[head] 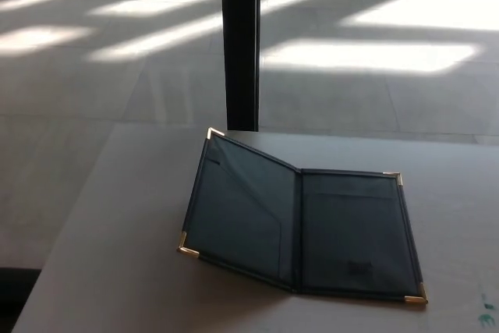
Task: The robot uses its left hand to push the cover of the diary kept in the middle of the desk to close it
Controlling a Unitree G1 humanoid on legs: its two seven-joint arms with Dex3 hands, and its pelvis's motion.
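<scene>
Lying open on desk [117, 216]: diary [300, 220]

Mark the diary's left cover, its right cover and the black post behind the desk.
left cover [238, 208], head view, middle of the raised panel
right cover [355, 235], head view, middle of the flat panel
black post [240, 44], head view, mid shaft

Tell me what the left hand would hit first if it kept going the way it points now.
That cannot be told: neither hand shows in the head view. The open diary lies on the desk, its left cover raised, untouched.

no arm in view, neither hand showing
</scene>
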